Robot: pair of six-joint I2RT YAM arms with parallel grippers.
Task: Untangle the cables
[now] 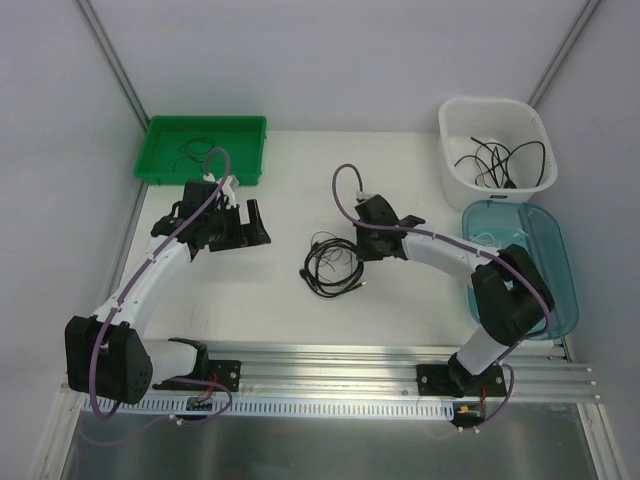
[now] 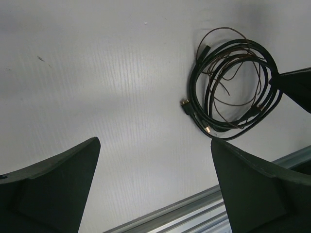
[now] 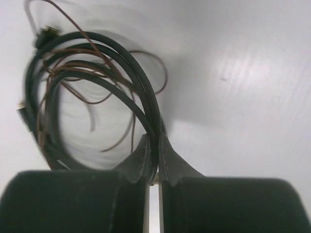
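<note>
Pinching black strands at the right edge of the cables (image 1: 333,268), the right gripper (image 3: 153,148) is clamping shut while the left gripper (image 1: 252,228) is hanging wide open, empty; the coil is sitting tangled mid-way across the table (image 1: 280,320), so untangling is barely starting.

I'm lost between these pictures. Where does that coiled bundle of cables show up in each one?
Top external: the cable bundle lies near the middle of the picture.
Left wrist: upper right.
Right wrist: upper left, several black strands pinched.
Shared landmark: the right pincer, shut on the bundle's edge.
</note>
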